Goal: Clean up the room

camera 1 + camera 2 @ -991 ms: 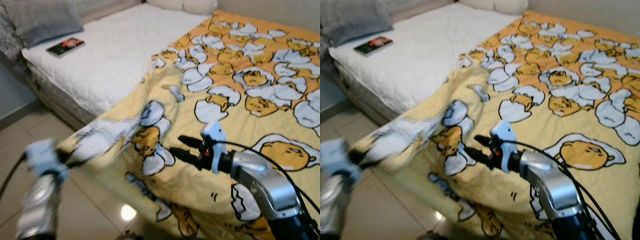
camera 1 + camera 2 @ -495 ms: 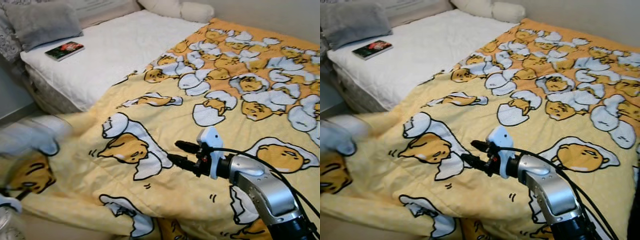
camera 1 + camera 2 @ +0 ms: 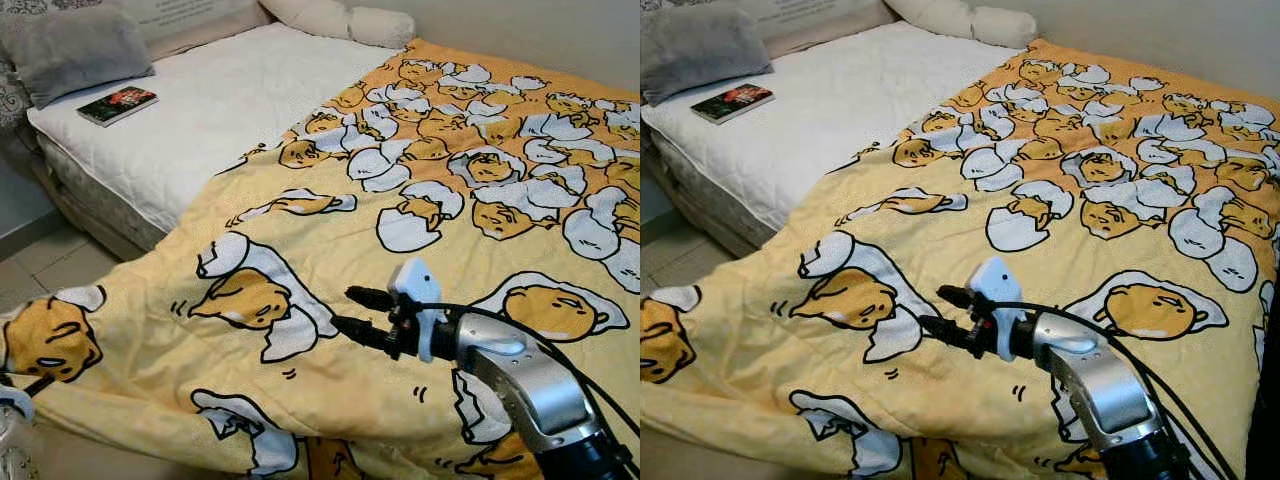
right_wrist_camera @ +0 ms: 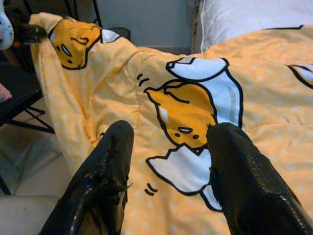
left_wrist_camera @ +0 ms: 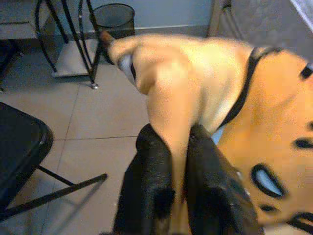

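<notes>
A yellow blanket [image 3: 330, 250] printed with egg cartoons covers the right part of the bed and spills over its near side toward the floor. My left gripper [image 5: 176, 183] is shut on the blanket's corner, at the lower left edge of the left eye view. The pinched fabric [image 5: 171, 98] rises between its two black fingers [image 5: 146, 181]. My right gripper [image 3: 352, 312] is open and hovers just above the blanket near its lower middle, holding nothing. Its fingers [image 4: 107, 176] frame an egg cartoon [image 4: 188, 112].
The white mattress [image 3: 210, 110] lies bare on the left, with a book [image 3: 117, 104] and a grey pillow [image 3: 75, 45] at its far end. Tiled floor [image 3: 45, 275] runs along the bed's left. A wire bin [image 5: 113, 17] and black chair legs [image 5: 54, 191] stand nearby.
The left gripper pulled the blanket corner down and to the left, so the bunched fold has spread flat over the bed's edge. The right gripper stayed in place above the blanket.
</notes>
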Motion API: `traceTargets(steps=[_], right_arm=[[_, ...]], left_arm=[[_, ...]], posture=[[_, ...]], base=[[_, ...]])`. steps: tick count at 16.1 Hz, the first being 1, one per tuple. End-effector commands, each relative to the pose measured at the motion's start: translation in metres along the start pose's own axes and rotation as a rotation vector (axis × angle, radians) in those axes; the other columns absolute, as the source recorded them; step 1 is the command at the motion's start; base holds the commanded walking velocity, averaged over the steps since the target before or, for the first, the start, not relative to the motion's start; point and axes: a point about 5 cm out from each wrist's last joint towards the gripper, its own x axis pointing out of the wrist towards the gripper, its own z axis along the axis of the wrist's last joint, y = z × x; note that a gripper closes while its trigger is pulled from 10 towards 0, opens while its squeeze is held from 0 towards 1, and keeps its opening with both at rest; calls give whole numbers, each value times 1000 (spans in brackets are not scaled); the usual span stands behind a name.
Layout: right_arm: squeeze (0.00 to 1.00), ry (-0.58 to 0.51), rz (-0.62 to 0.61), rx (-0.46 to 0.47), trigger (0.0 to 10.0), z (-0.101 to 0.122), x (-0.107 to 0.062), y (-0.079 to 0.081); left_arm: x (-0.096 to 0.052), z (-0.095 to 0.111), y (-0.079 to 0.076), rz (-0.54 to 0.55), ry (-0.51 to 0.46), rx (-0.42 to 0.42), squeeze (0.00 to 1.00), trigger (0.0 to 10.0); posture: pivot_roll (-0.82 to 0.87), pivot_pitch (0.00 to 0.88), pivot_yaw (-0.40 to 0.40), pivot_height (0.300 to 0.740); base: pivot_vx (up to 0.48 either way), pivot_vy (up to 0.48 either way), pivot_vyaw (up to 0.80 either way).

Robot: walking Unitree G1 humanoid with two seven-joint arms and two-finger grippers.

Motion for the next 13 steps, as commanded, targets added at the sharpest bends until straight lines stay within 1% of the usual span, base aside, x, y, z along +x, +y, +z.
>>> traceTargets(steps=[1,3,4,5,6,8,9,10,11,12,13], right_arm=[[0,7,2,-3,10000,-3,-2,-1],[0,14,10,-5,10000,-5,-2,-1],[0,15,12,-5,10000,-5,-1,-1],[0,16,14,-6,10000,-5,-1,-1],[0,17,13,-5,10000,-6,-1,-2],[0,25,-26,23,10000,-10,-1,-5],[0,27,-66,58,10000,-14,-1,-7],[0,26,-161,108,10000,-19,2,-13],[0,11,-243,145,10000,-23,3,-16],[0,13,-340,181,10000,-30,3,-21],[0,4,-385,211,10000,-33,3,-24]], left_arm=[[-1,3,7,49,1,44,1000,10000],[-1,-7,15,113,59,98,1000,10000],[-1,-9,18,137,76,110,365,10000],[-1,-11,19,148,85,114,0,10000],[-2,-10,17,141,85,109,0,10000],[-1,-3,2,38,41,86,0,10000],[-2,3,-11,-43,-1,119,0,10000],[-7,11,-36,-203,-72,196,0,10000],[-17,16,-64,-384,-142,296,0,10000],[-33,18,-93,-568,-197,379,0,10000],[-41,17,-106,-643,-217,426,0,10000]], posture=[[-86,0,45,740],[-86,0,46,740],[-87,0,46,740],[-87,0,46,740],[-86,0,44,740],[-85,0,43,740],[-83,0,40,740],[-81,0,37,740],[-79,0,34,740],[-77,0,32,740],[-75,0,31,740]], base=[[0,0,0],[0,0,0],[0,0,0],[0,0,0],[0,0,0],[0,0,0],[0,0,0],[0,0,0],[0,0,0],[0,0,0],[0,0,0]])
